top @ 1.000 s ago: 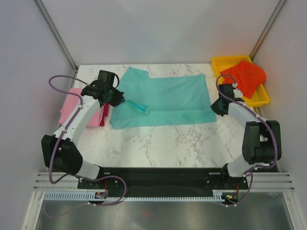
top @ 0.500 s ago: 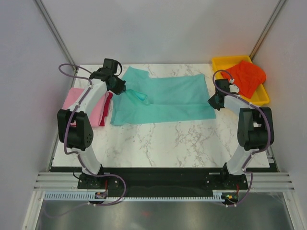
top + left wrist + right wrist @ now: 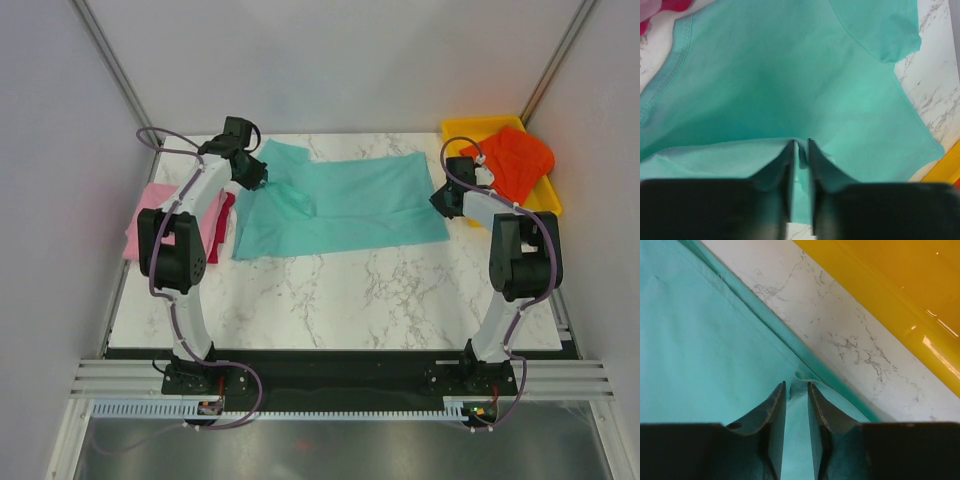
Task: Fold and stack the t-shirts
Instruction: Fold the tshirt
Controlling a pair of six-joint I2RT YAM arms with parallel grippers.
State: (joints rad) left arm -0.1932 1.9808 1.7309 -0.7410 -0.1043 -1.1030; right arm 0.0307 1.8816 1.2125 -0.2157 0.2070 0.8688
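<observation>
The teal t-shirt (image 3: 350,205) lies spread across the far middle of the table. My left gripper (image 3: 255,178) is letting go of a pinch of its left part, seen between the fingers in the left wrist view (image 3: 800,145). My right gripper (image 3: 441,202) is letting go of its right hem (image 3: 797,382). The pink t-shirt (image 3: 150,215) lies folded at the left with the crimson one (image 3: 224,215) partly under my left arm. The orange-red t-shirt (image 3: 510,160) lies bunched in the yellow tray (image 3: 465,130).
The yellow tray stands at the back right corner, close to my right gripper; its wall shows in the right wrist view (image 3: 900,295). Bare marble table (image 3: 350,300) stretches in front of the teal shirt. Grey walls and metal posts enclose the back and sides.
Both grippers have moved toward the back of the table, dragging part of the teal shirt with them. The left arm has swung further back.
</observation>
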